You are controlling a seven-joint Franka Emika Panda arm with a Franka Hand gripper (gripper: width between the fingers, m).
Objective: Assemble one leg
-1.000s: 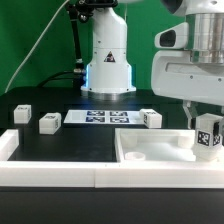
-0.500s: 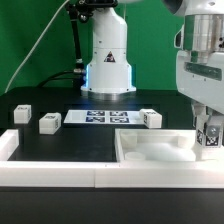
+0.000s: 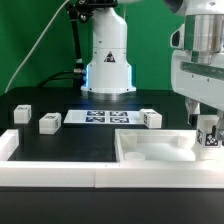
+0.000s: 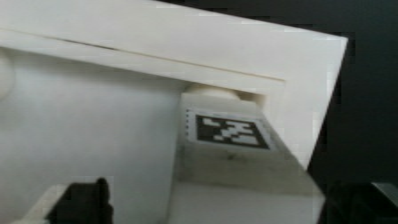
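Note:
The leg (image 3: 207,138), a small white block with a black-and-white tag, stands upright in the near right corner of the large white square part (image 3: 150,152). In the wrist view the leg (image 4: 231,128) sits against the part's raised rim (image 4: 214,55). My gripper (image 3: 207,124) hangs right over it. Its dark fingers (image 4: 80,200) stand apart on either side of the leg with a gap to each, so it is open (image 4: 222,198).
Three more small white tagged blocks lie on the black table (image 3: 22,113) (image 3: 48,123) (image 3: 151,118). The marker board (image 3: 100,118) lies between them. The robot base (image 3: 107,62) stands at the back. A white rail (image 3: 50,172) runs along the front.
The gripper body still sits straight over the leg. The leg stays in the corner of the square part.

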